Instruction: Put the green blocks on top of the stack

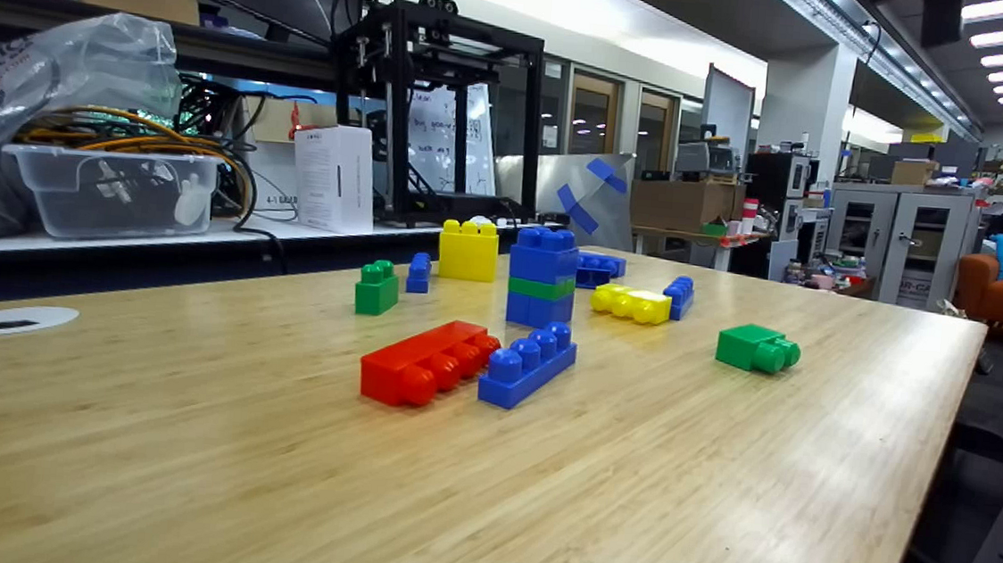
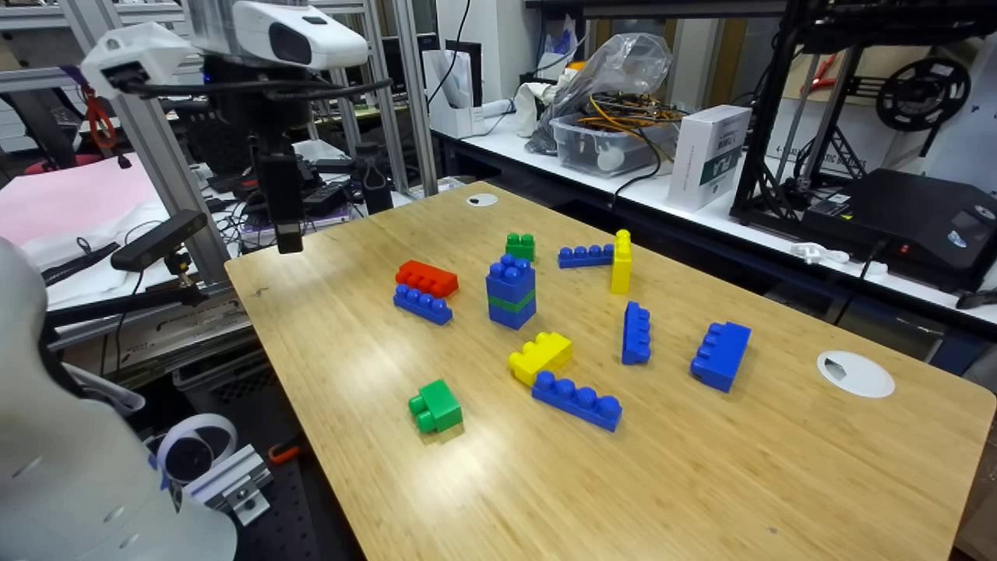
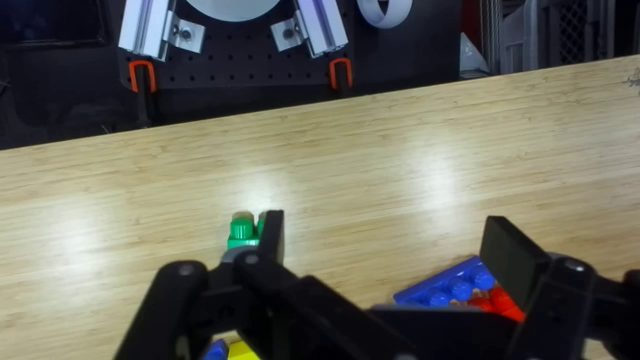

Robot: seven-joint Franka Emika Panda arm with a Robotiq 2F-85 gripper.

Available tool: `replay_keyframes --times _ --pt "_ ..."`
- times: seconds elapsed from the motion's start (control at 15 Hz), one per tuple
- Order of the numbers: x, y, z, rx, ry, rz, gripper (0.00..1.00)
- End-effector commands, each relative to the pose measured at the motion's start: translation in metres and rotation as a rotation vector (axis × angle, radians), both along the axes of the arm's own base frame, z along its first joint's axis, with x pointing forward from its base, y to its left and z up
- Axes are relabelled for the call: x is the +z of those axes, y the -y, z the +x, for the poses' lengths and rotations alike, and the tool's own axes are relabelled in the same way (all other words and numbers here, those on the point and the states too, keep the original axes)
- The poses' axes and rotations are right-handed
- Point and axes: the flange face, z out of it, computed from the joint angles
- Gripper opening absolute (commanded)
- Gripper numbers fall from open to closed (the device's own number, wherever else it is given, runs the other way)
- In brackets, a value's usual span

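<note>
The small green block stands studs up behind the stack in an exterior view. The wider green block lies on its side, studs pointing sideways, near the robot-side table edge; it shows in both exterior views. The stack stands upright mid-table, blue with a thin green layer, blue studs on top. My gripper is open and empty, high above the table; a dark finger shows in an exterior view. In the wrist view its left finger partly covers the wider green block. The stack is hidden there.
A red brick and a flat blue brick lie beside the stack. A yellow brick and a blue brick lie in front of it. An upright yellow block and several blue bricks lie farther off.
</note>
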Motion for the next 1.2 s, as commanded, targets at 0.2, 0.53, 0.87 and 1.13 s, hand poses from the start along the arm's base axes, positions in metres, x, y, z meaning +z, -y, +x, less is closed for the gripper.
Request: replay_keyframes --times 0.2,0.53,0.87,1.13 --pt "-0.006 -0.016 0.050 0.107 -0.005 0.000 1.00" --pt "-0.020 -0.048 0.131 0.205 0.078 -0.009 1.00" --pt "-0.028 -0.083 0.206 0.339 0.114 -0.012 1.00" --pt "-0.037 -0.107 0.256 0.424 0.098 -0.034 1.00"
